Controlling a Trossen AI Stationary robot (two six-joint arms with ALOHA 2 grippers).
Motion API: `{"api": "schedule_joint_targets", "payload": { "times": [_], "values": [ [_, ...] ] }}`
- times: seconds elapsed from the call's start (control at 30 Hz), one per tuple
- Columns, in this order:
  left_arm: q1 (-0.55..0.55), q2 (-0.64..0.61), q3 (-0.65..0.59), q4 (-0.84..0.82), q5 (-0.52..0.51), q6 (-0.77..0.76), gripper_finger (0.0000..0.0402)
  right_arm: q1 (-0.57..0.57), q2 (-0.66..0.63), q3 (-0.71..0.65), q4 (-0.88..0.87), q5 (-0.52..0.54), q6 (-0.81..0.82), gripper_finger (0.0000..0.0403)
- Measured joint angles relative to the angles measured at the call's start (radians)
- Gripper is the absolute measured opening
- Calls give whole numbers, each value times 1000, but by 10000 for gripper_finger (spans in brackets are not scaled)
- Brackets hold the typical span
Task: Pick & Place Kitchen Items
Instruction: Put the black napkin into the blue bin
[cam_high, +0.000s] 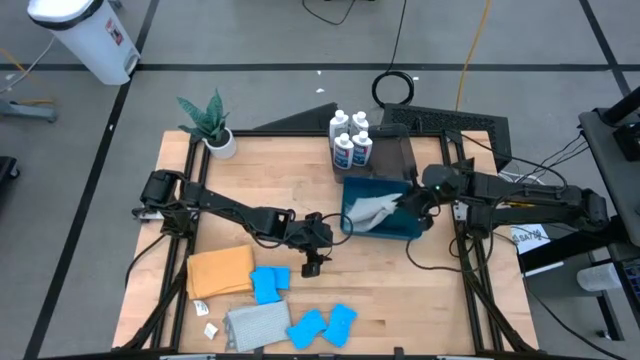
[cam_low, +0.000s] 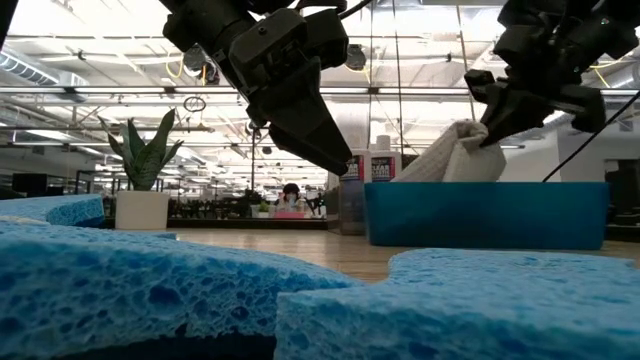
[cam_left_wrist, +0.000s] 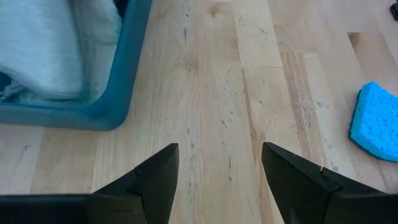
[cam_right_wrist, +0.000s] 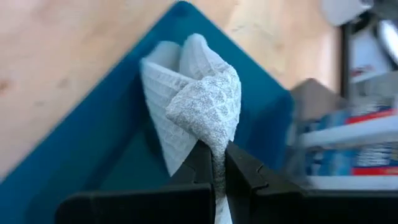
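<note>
Right gripper (cam_right_wrist: 217, 163): mine, clamped tight on a corner of a grey cloth (cam_right_wrist: 198, 102). The cloth hangs bunched from my fingers over the blue bin (cam_high: 352, 188), its lower folds inside the bin's walls.

Left gripper (cam_high: 312, 262): mine, fingers parted, nothing between them, held above bare wood just beside the bin's near corner.

Table (cam_high: 400, 290): light wooden top.

White bottles (cam_high: 350, 138): four, blue labels, upright in a tight cluster behind the bin, touching or nearly touching one another. They stand close to the bin's far wall, toward its left end.

Dark grey tray (cam_high: 392, 155): under the bottles, behind the bin.

Orange cloth (cam_high: 220, 270): folded flat at the left front of the table.

Second grey cloth (cam_high: 257, 323): folded, at the front edge, below the orange one.

Blue sponges (cam_high: 270, 283): two touching the orange cloth's right edge, near my left gripper; two more (cam_high: 324, 324) at the front edge beside the second grey cloth.

Potted plant (cam_high: 212, 125): white pot, far left corner, well apart from everything else.
</note>
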Motion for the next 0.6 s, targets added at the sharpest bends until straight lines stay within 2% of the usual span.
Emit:
{"api": "schedule_joint_targets", "payload": {
  "times": [0.27, 0.43, 0.6],
  "values": [
    [0, 0, 0, 0, 0, 1, 237, 0, 18, 0, -191, -1, 143, 0],
    [0, 0, 0, 0, 0, 1, 237, 0, 21, 0, -195, 2, 248, 8],
    [0, 0, 0, 0, 0, 2, 237, 0, 21, 0, -190, 4, 451, 41]
  ]
}}
